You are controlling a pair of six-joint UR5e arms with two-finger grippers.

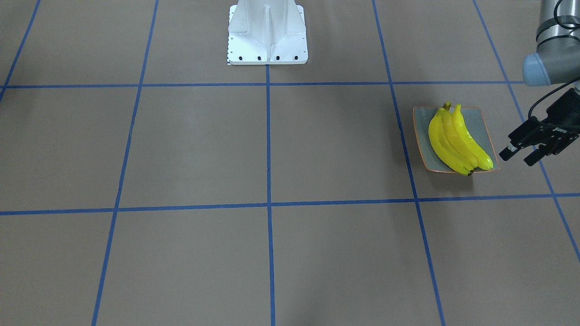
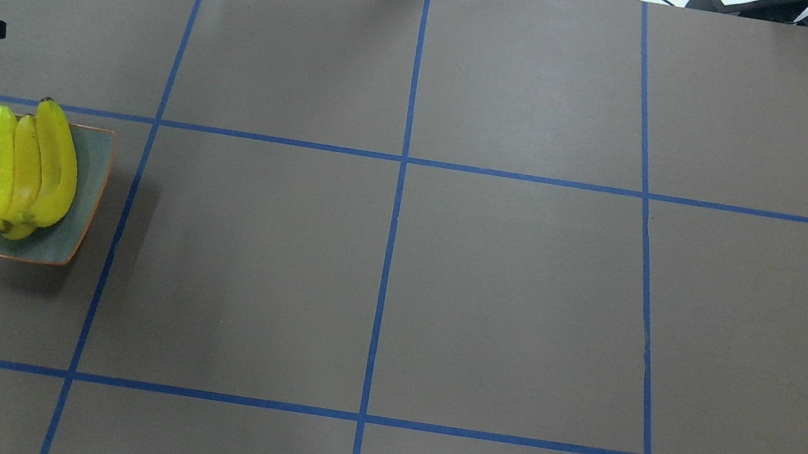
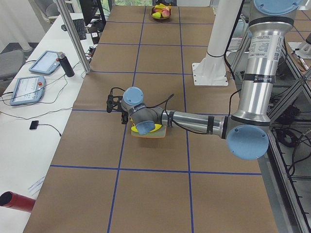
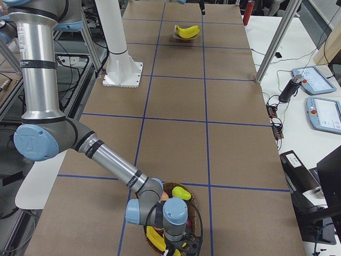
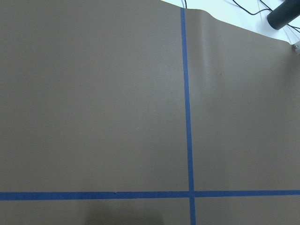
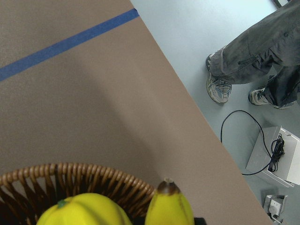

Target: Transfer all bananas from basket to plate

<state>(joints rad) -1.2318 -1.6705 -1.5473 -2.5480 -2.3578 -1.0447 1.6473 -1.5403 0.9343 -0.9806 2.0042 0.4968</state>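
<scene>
Now three bananas [image 1: 455, 140] lie on the plate [image 1: 478, 120], the left gripper [image 1: 519, 155] beside it with fingers spread. A fourth banana [image 6: 168, 208] is at the basket [image 6: 70, 176]; the right gripper has just closed, most likely on something.

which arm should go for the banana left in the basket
Right. The right arm is over the basket, with a banana close under its camera. The left pincer, open, sits by the plate, far from the basket.
</scene>
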